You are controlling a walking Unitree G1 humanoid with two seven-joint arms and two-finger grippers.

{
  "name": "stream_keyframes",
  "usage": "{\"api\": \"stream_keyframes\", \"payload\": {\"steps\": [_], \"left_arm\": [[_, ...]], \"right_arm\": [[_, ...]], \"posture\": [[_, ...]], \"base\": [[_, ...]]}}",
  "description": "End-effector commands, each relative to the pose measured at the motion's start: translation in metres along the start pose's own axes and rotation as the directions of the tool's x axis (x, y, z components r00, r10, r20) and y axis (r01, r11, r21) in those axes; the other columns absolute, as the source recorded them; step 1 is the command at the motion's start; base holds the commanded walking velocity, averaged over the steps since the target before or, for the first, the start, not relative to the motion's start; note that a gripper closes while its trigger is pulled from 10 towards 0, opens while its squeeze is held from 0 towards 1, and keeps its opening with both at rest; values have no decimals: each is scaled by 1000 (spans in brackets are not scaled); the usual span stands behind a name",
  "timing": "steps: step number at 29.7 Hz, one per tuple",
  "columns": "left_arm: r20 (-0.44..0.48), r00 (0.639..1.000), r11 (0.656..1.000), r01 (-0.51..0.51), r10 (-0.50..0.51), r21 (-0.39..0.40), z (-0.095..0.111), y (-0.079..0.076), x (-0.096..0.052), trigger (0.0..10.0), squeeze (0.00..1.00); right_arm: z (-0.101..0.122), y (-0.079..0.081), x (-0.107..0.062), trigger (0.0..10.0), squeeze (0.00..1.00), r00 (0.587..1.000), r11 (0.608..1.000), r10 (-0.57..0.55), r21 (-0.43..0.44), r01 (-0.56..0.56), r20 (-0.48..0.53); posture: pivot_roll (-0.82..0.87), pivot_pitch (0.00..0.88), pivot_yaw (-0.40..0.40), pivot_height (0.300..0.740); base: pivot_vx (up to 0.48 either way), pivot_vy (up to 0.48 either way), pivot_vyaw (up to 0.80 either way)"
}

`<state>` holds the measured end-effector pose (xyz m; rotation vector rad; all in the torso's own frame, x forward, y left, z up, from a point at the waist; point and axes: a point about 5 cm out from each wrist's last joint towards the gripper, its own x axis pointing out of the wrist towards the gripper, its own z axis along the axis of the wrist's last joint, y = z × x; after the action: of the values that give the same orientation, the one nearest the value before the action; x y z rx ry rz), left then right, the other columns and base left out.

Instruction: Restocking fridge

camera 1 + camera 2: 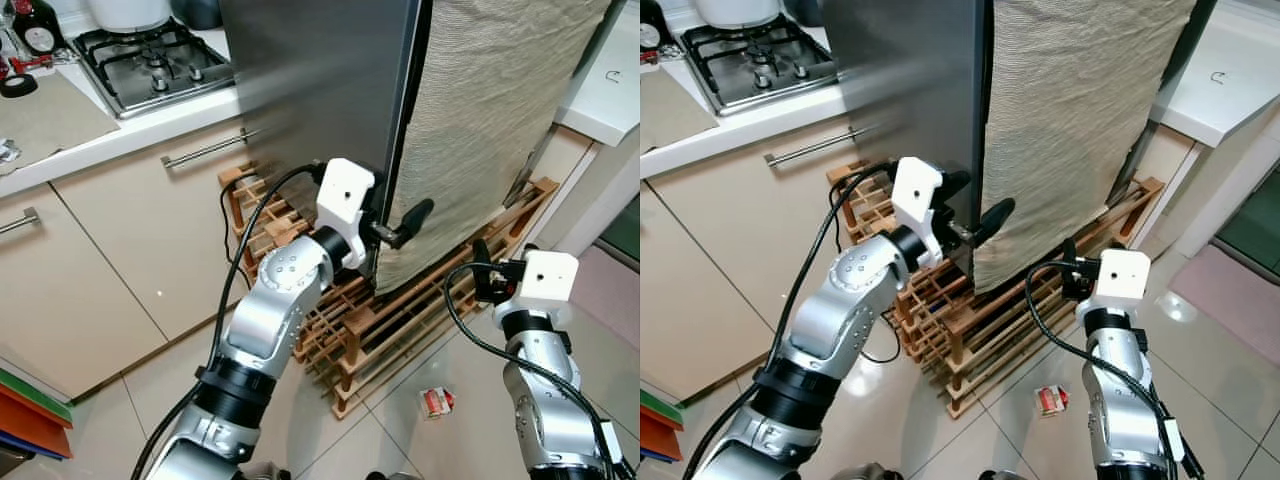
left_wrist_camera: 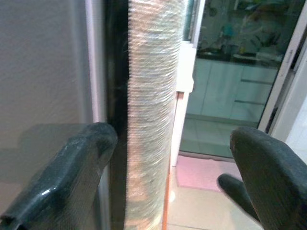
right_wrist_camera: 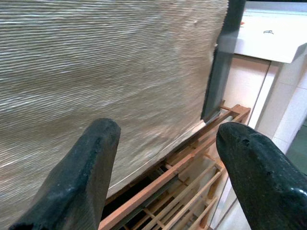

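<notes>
- Two grippers are raised before us: our left gripper [image 1: 395, 222], fingers spread wide and holding nothing, straddles the near edge of the tall grey steel fridge [image 1: 310, 80] where its door is draped in a beige woven cloth [image 1: 490, 110]
- Our right gripper [image 3: 163, 167], also wide and empty, hovers near the cloth's lower right part
- We judge the restocking barely begun: the door looks shut and we carry no goods
- One low wooden slatted rack [image 1: 390, 320] sits under the fridge
- One small red-and-white packet [image 1: 437, 402] lies on the near floor tiles
</notes>
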<state>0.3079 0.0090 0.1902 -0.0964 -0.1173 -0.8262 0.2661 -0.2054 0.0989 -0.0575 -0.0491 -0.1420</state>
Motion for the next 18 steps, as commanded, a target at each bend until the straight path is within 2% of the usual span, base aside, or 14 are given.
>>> {"api": "stream_keyframes", "payload": {"steps": [1, 10, 11, 12, 17, 18], "left_arm": [[10, 999, 999, 32, -32, 10, 4, -6, 6, 10000, 0], [11, 998, 998, 66, -66, 7, 4, -13, 13, 10000, 0], [-52, 998, 997, 49, -45, 62, -4, -15, 18, 10000, 0], [-87, 996, 995, 41, -33, 86, -8, -16, 21, 10000, 0], [-194, 981, 988, 4, 27, 157, -21, -23, 33, 10000, 0], [-219, 976, 988, 26, 8, 151, -24, -27, 36, 10000, 0]], "right_arm": [[1, 3, 1, 10000, 12, 1000, 1000, 6, 6, -6, 12], [0, 2, 0, 10000, 12, 1000, 1000, 3, 0, -3, 10], [-1, 1, 0, 10000, 16, 1000, 1000, 1, -2, -1, 8], [-1, 1, 0, 10000, 12, 1000, 1000, 0, -3, 0, 7], [-3, -1, -5, 10000, 12, 1000, 1000, 2, -9, -2, -4], [-5, -1, -7, 10000, 12, 1000, 1000, 2, -11, -2, -7]], "posture": [[-10, 50, 25, 740], [-17, 44, 30, 740], [-15, 41, 29, 740], [-15, 41, 29, 740], [-19, 39, 29, 740], [-25, 38, 30, 740]], "base": [[0, 0, 0], [0, 0, 0], [0, 0, 0], [0, 0, 0], [0, 0, 0], [0, 0, 0]]}}
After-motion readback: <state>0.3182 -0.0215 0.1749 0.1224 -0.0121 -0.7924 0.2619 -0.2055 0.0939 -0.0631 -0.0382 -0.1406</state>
